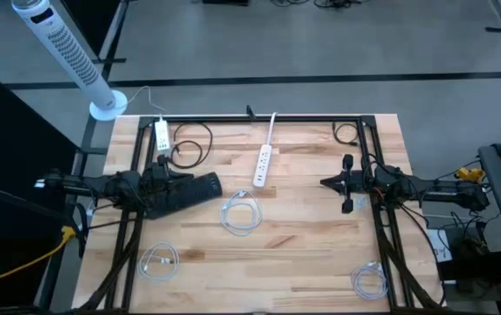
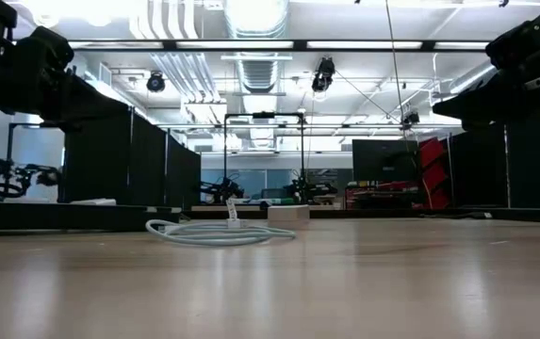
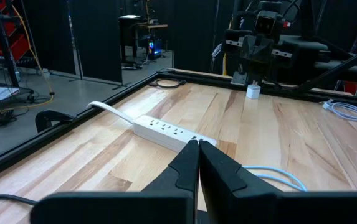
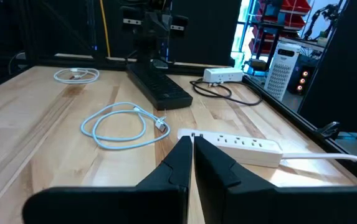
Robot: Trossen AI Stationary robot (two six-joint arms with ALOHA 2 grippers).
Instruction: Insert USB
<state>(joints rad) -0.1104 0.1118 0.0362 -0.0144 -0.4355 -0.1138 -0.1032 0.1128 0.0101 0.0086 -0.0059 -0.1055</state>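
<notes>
Both your claws are closed and empty: left claw (image 3: 198,163) at the counter's (image 1: 302,254) left, right claw (image 4: 192,160) at its right. The coiled USB cable (image 1: 240,213) lies between them, near the white power strip (image 1: 262,166). Nothing is grasped yet; open a claw and take the plug first.

The left arm reaches in from the table's nine o'clock edge, its wrist level and its gripper (image 1: 218,185) pointing toward three o'clock, fingers (image 3: 187,165) pressed together with nothing between them. The right arm enters from three o'clock, gripper (image 1: 324,183) aimed at nine o'clock, fingers (image 4: 181,158) likewise closed and empty. Both hang above the tabletop, well apart, facing each other.
</notes>
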